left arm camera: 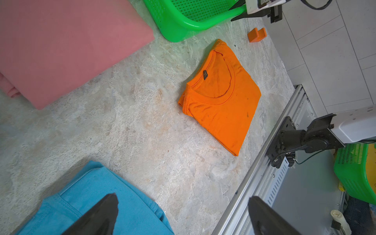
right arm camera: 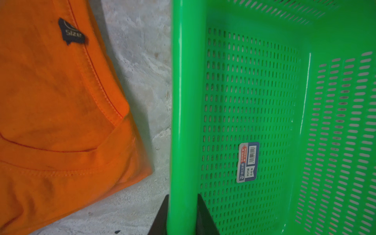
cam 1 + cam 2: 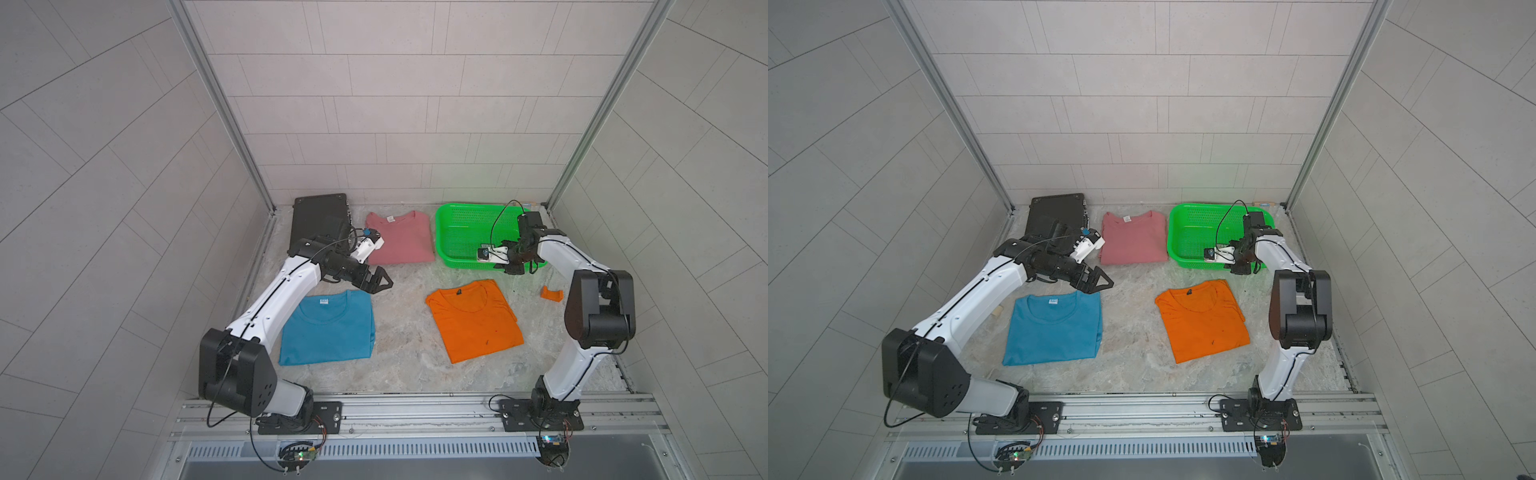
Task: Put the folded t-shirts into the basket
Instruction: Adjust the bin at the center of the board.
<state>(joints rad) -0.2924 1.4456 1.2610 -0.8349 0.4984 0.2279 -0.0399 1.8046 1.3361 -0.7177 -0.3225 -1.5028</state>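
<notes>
Basket (image 3: 461,232) at the back right of the mottled stone-look tabletop (image 3: 407,365), near rim clamped in the right claw (image 2: 183,196). Pink t-shirt (image 3: 399,243) just left of it, orange t-shirt (image 3: 473,322) in front, teal t-shirt (image 3: 328,328) front left, its corner beneath the wide-spread left claw (image 3: 384,279). Pale tiled walls (image 3: 395,104) on three sides

This is a robotics lab cell: grey panelled walls (image 3: 374,104) and aluminium posts (image 3: 224,108) box in a stone-patterned tabletop (image 3: 407,332). The left arm (image 3: 274,299) and right arm (image 3: 569,365) are bolted to an aluminium rail (image 3: 415,409) up front, with bare circuit boards (image 3: 303,456) wired beneath.
</notes>
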